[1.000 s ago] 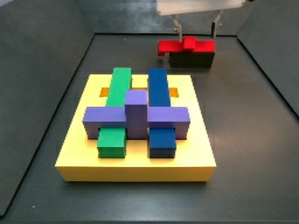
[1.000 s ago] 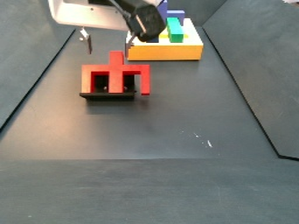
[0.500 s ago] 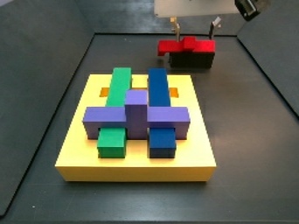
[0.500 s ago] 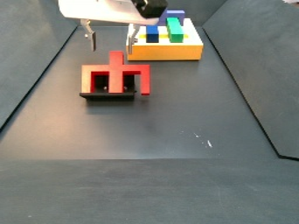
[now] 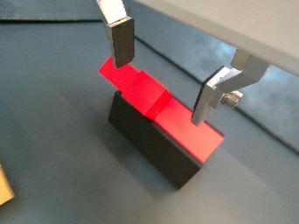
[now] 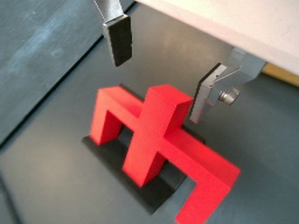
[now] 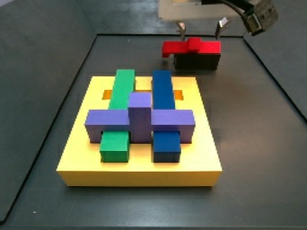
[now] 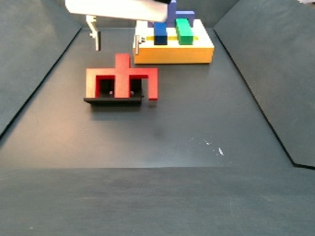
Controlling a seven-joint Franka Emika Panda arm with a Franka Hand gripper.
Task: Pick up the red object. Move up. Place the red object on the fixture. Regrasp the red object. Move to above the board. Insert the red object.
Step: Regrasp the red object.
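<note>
The red object (image 6: 158, 140) is sitting on the fixture (image 5: 158, 147), with nothing holding it. The gripper (image 5: 163, 74) is hanging just above, jaws apart and empty. Withdrawing probably comes next.

The red object (image 6: 158, 136) looked like smooth, faintly glossy plastic as it sat on the matt black fixture (image 5: 158, 147). Above it hung the gripper (image 5: 170, 70), jaws apart, its fingers (image 5: 216, 92) of flat brushed silver metal faced with dull dark pads. The board (image 7: 144, 166) showed a smooth matt yellow finish, and the floor (image 8: 160, 157) appeared a matt dark grey with faint scuffs.
</note>
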